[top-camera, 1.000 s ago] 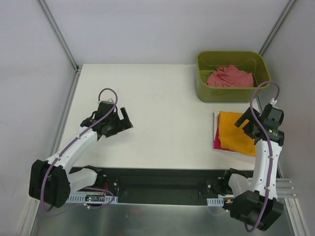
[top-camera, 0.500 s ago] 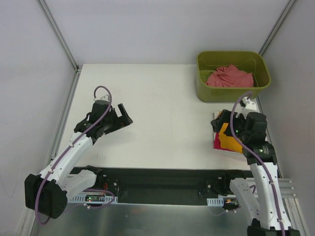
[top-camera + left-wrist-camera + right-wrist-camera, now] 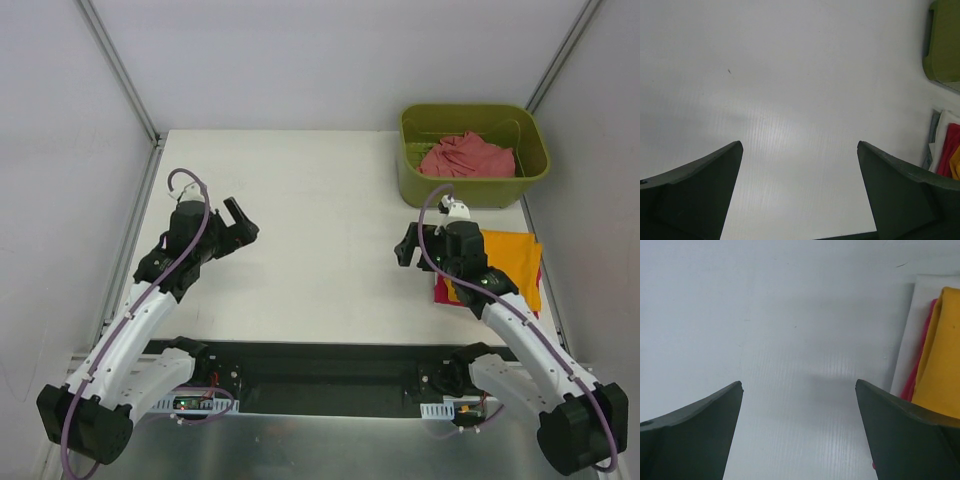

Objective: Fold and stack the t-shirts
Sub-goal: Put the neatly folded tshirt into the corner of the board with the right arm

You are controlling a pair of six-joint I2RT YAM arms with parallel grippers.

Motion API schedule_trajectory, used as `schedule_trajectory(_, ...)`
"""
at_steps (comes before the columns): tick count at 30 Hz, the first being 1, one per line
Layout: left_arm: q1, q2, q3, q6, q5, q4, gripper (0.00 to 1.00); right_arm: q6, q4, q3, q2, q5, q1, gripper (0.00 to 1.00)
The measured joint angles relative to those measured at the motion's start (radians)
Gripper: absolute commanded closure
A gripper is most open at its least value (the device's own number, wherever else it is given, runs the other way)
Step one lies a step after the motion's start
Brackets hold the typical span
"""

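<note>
We count at least 4 shirts: orange shirt [image 3: 505, 265] on magenta shirt [image 3: 440, 292] on white shirt, pink shirt [image 3: 467, 157] in bin [image 3: 470, 192]. L claw [image 3: 243, 220] & R claw [image 3: 403, 246] both apart, above table [image 3: 320, 200].

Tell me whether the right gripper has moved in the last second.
Yes. The right gripper swung left, off the orange t-shirt, and now sits below the left corner of the green bin.
</note>
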Motion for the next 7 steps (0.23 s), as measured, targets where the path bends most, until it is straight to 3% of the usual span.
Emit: schedule_trajectory(7,0.000,-0.003,0.000,0.000,-0.031,-0.003,0.01,-0.006,0.084,0.000,0.058,0.059,0.066,0.01)
